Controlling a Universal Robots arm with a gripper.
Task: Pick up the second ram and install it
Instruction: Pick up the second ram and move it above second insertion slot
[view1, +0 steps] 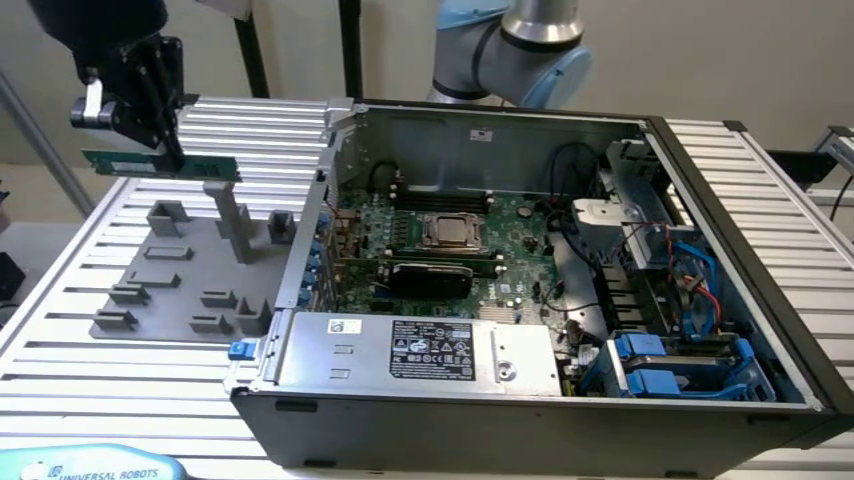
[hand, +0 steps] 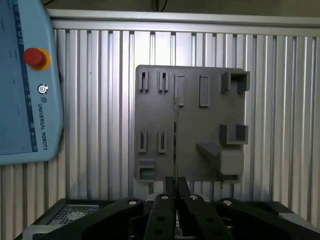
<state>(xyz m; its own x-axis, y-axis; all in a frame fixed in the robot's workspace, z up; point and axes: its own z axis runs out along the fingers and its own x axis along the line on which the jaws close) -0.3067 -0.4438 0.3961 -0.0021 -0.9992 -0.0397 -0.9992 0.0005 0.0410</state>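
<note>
We've got the gripper (view1: 172, 153) clamped nearly shut on the second ram (view1: 207, 168), held level above the grey tray (view1: 174, 290) near the table's (view1: 67, 365) edge.

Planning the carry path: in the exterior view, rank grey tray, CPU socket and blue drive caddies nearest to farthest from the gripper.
1. grey tray, below the gripper
2. CPU socket, mid-case
3. blue drive caddies, the exterior view's right

Robotics lab bench, ribbed aluminium table (view1: 80, 375), open computer case (view1: 534, 425), grey fixture tray (view1: 167, 300), teach pendant (hand: 25, 100).
</note>
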